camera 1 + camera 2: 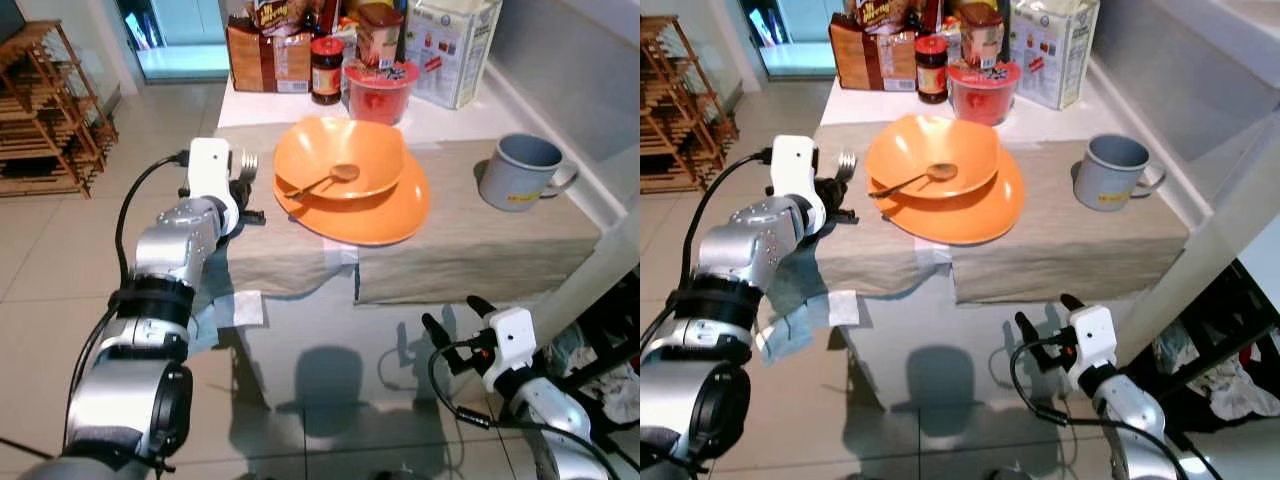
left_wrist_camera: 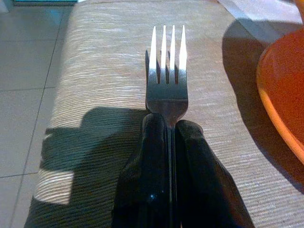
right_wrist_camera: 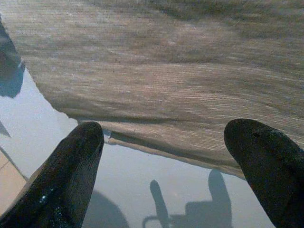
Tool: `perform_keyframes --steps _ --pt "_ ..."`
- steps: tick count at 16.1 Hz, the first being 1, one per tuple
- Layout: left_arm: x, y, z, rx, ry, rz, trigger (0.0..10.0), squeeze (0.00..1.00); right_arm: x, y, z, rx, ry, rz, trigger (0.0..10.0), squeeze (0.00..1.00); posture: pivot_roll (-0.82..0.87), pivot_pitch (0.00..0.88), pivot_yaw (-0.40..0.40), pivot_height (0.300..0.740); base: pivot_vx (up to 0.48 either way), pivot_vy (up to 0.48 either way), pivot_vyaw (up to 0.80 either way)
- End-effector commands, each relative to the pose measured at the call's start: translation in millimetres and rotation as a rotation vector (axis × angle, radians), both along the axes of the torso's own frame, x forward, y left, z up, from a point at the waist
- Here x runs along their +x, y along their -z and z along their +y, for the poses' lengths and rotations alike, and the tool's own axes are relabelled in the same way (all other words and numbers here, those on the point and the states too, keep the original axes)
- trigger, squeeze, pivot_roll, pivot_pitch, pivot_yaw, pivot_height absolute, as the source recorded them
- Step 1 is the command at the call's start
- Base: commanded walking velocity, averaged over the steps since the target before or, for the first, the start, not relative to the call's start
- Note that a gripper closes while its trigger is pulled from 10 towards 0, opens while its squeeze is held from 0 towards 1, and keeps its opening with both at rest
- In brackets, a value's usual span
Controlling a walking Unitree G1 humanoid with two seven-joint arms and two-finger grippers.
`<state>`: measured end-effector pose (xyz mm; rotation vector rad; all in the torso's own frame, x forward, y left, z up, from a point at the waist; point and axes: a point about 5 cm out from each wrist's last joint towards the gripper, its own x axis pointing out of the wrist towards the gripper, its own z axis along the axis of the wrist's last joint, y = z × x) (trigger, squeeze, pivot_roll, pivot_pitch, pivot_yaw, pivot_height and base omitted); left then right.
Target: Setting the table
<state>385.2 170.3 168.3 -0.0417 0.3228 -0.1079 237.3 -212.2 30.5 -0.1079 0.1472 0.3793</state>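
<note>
My left gripper point(image 2: 171, 137) is shut on a silver fork point(image 2: 166, 71), holding it by the neck with the tines pointing away over the beige table runner point(image 1: 470, 240). It sits at the runner's left end, just left of the orange plate point(image 1: 390, 215). An orange bowl point(image 1: 340, 155) rests on that plate with a spoon point(image 1: 325, 180) lying in it. A grey mug point(image 1: 520, 170) stands at the runner's right end. My right gripper point(image 1: 452, 318) is open, low in front of the table's near edge, with nothing between its fingers point(image 3: 71, 175).
Food boxes, a jar point(image 1: 326, 70) and a red lidded tub point(image 1: 379, 90) crowd the back of the white table point(image 1: 300, 330). A wooden rack point(image 1: 40, 110) stands on the tiled floor to the left. A white railing point(image 1: 600, 270) runs along the right.
</note>
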Motion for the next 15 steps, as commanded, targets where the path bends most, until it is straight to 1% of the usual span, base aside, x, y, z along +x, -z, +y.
perform_keyframes --steps 1,3,4,6,7,9,10,11,13,14,15 --pt "-2.6 6 -0.8 -0.03 -0.017 0.016 0.0 0.0 1.3 -1 -4.3 -0.013 -0.007 -0.005 10.0 0.0 -0.16 0.047 0.009 0.74 0.0 0.0 0.0" --pt "-2.4 -3 -1.8 -0.055 -0.035 -0.033 0.0 0.0 1.7 5 -8.7 -0.014 0.007 0.013 10.0 0.0 -0.16 0.038 0.018 0.74 0.0 0.0 0.0" --pt "-2.1 -11 1.8 -0.064 -0.059 -0.074 0.0 0.0 0.7 10 -11.5 -0.011 0.015 0.03 10.0 0.0 -0.16 0.038 0.021 0.74 0.0 0.0 0.0" --pt "-3.6 -13 4.2 -0.059 -0.07 -0.09 0.0 0.0 0.1 15 -11.9 -0.009 0.019 0.044 10.0 0.0 -0.15 0.031 0.024 0.74 0.0 0.0 0.0" --pt "-6.8 -13 7.0 -0.028 -0.083 -0.111 0.0 0.0 1.8 21 -15.5 -0.011 0.032 0.075 10.0 0.0 -0.15 0.024 0.024 0.74 0.0 0.0 0.0" --pt "-17.3 -13 10.7 0.023 -0.07 -0.158 0.0 0.0 4.7 26 -20.4 -0.014 0.05 0.113 10.0 0.0 -0.15 0.0 0.031 0.74 0.0 0.0 0.0" --pt "-24.0 -16 12.3 0.047 -0.052 -0.194 0.0 0.0 1.4 22 -31.1 -0.012 0.049 0.095 10.0 0.0 -0.14 0.0 0.035 0.74 0.0 0.0 0.0" --pt "-26.0 -17 12.6 0.05 -0.048 -0.199 0.0 0.0 -0.3 21 -34.2 -0.012 0.047 0.087 10.0 0.0 -0.14 0.0 0.035 0.74 0.0 0.0 0.0" --pt "-39.3 -22 17.9 0.045 -0.031 -0.269 0.0 0.0 -4.5 19 -46.4 -0.009 0.065 0.08 10.0 0.0 -0.14 0.006 0.039 0.74 0.0 0.0 0.0" --pt "-46.6 -24 21.2 0.037 -0.03 -0.291 0.0 0.0 -3.7 20 -48.0 -0.008 0.071 0.082 10.0 0.0 -0.14 0.006 0.041 0.74 0.0 0.0 0.0" --pt "-49.7 -24 22.5 0.038 -0.03 -0.299 0.0 0.0 -3.2 20 -48.0 -0.007 0.073 0.083 10.0 0.0 -0.14 0.006 0.041 0.74 0.0 0.0 0.0"
